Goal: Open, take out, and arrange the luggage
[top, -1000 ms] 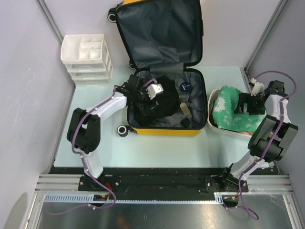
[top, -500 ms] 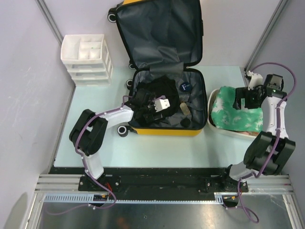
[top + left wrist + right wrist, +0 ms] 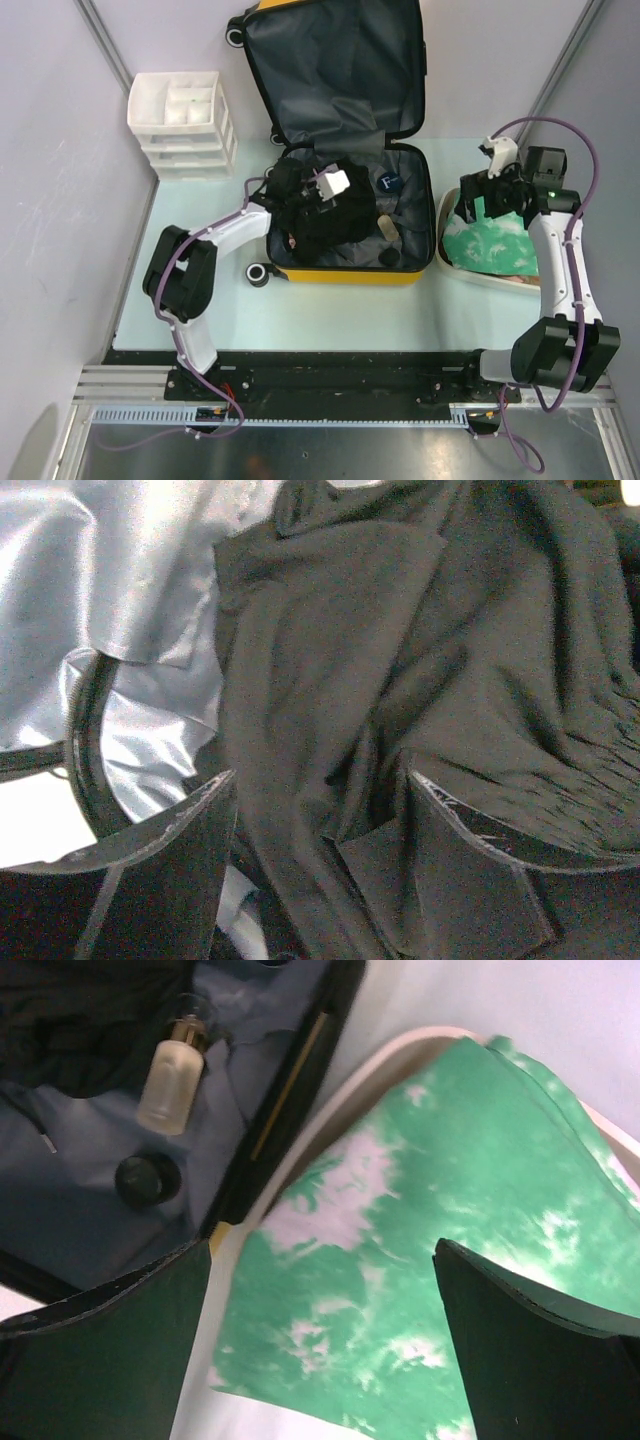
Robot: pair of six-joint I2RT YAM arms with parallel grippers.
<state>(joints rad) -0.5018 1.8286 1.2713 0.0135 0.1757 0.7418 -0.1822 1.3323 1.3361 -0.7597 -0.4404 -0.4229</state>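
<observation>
yellow luggage (image 3: 338, 90) open, black garment (image 3: 340, 224) inside

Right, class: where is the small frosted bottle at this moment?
In the top view the bottle lies in the open suitcase's lower half, right of the black clothing, with a small round black object just below it in that view.

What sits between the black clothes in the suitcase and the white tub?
A dark blue disc, a small pale bottle and a black round cap on the grey lining of the suitcase, then its side wall, all seen in the top view.
</observation>
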